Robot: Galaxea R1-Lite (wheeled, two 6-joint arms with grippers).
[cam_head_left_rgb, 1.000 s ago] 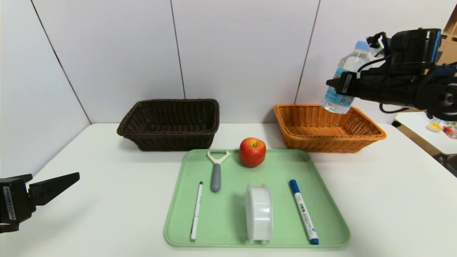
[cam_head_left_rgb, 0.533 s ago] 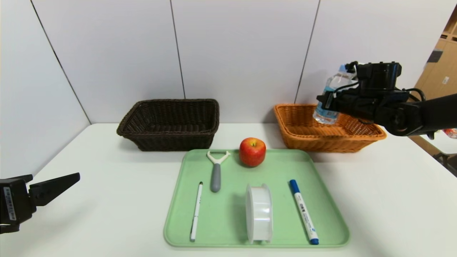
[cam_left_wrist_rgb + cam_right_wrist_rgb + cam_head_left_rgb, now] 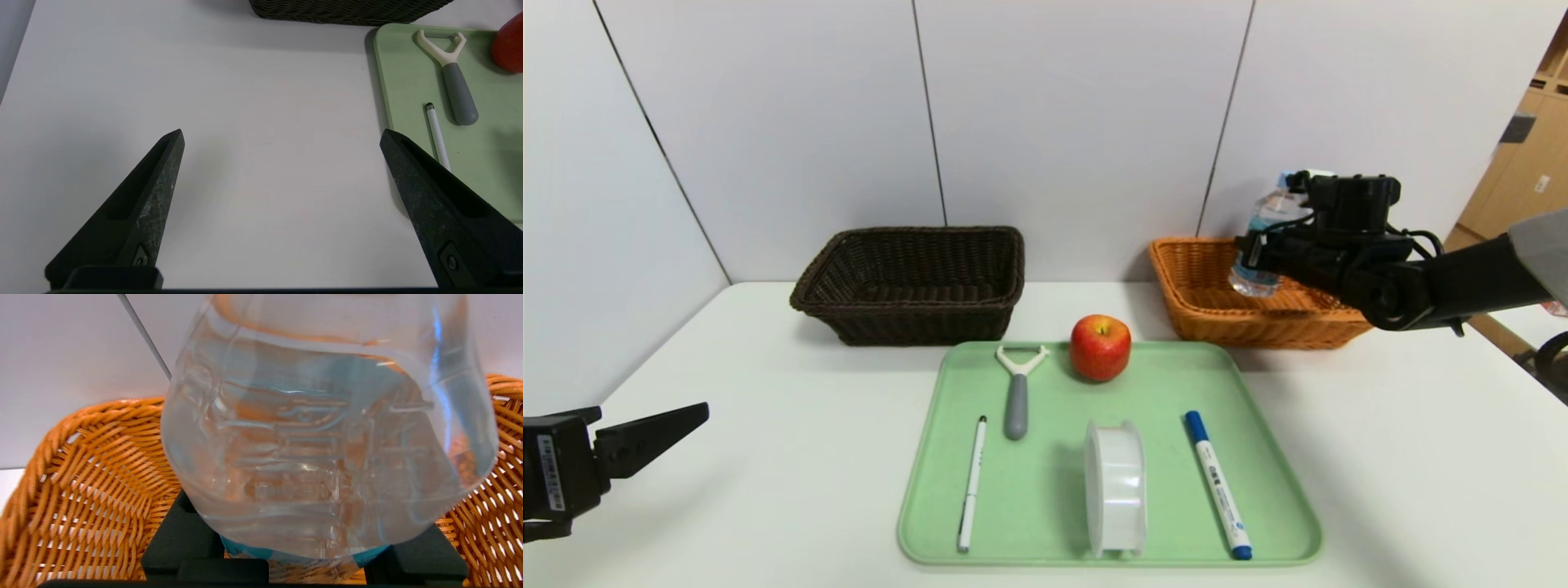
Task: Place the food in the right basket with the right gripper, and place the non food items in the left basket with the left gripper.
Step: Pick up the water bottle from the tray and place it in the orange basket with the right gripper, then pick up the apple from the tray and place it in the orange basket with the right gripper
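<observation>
The right gripper (image 3: 1252, 247) clasped the bottle (image 3: 1260, 245) above the orange basket (image 3: 1192, 314); its label was unreadable. The left gripper (image 3: 282, 139) hung spread over the bench (image 3: 261, 122).

White table (image 3: 1405, 457) carries green tray (image 3: 1045, 490), dark basket (image 3: 915, 286) and orange basket (image 3: 1201, 314).

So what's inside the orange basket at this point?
The water bottle, gripped by the right gripper, hangs with its base inside the orange basket; whether it touches the bottom cannot be seen. The basket floor in view is bare weave; the arm hides its right end.
</observation>
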